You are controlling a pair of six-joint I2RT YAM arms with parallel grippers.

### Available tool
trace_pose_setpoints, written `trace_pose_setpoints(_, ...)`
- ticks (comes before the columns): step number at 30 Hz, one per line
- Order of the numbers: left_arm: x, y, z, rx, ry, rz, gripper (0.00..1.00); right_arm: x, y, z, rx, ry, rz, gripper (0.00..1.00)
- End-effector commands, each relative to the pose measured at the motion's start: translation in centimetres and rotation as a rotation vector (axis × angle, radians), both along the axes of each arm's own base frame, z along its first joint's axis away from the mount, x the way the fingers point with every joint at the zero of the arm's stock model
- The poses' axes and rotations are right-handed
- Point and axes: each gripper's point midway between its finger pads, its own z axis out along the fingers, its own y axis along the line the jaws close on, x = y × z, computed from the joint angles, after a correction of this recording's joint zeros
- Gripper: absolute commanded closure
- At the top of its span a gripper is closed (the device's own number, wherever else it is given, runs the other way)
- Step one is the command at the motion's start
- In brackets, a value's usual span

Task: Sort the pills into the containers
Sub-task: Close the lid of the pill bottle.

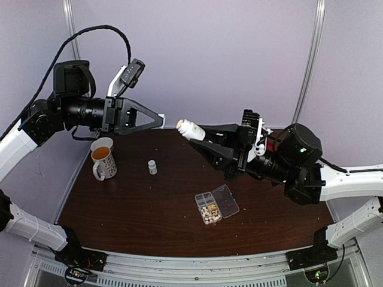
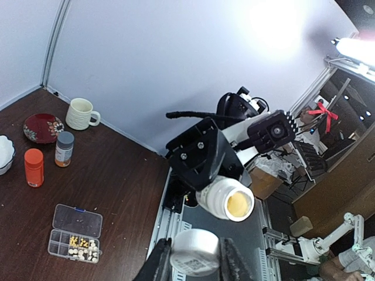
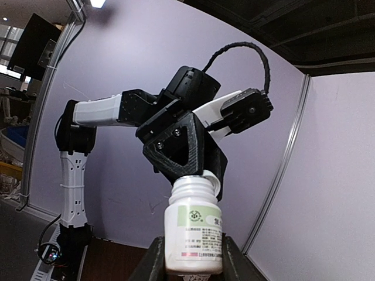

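White bottle, uncapped and clamped nearly sideways in the right gripper, may spill onto the table, being well apart from the box holding pills, while the left gripper pinches the cap.

The top view is lit evenly and softly; the pills are resolved only as specks. In the left wrist view the wall is blown out by glare near a lamp, and edges are bowed. The right wrist view's upper right corner is left dark.
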Motion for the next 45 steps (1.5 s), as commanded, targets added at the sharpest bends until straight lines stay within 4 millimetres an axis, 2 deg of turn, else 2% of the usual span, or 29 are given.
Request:
trace_pose_setpoints(1,-1.0,0.0,1.5,-0.078,0.01,-0.06,1.0,-1.0,1.2,1.4,0.0,-0.041,0.028,1.0)
trace_pose_setpoints(8,-0.9,-0.3,0.8,-0.065,0.031,-0.076,1.0,-0.7,2.0,1.6,0.006,-0.035,0.007,1.0)
trace_pose_setpoints(16,-1.3,-0.3,0.8,-0.069,0.032,-0.098,1.0,0.9,3.4,0.5,-0.048,-0.004,-0.052,1.0)
trace_pose_setpoints(29,-1.5,-0.3,0.1,-0.052,0.042,-0.111,0.97,1.6,4.1,-1.2,-0.124,0.015,-0.081,1.0)
trace_pose_setpoints(33,-1.4,-0.4,-0.4,-0.035,0.046,-0.11,0.92,1.8,4.6,-2.3,-0.205,-0.005,-0.089,1.0)
trace_pose_setpoints(38,-0.8,-0.6,-1.7,0.013,0.075,-0.085,0.91,1.8,4.6,-3.8,-0.279,-0.031,-0.105,1.0)
trace_pose_setpoints(45,-0.4,-1.1,-2.3,0.06,0.149,-0.086,0.89,2.6,4.6,-5.4,-0.391,-0.093,-0.161,1.0)
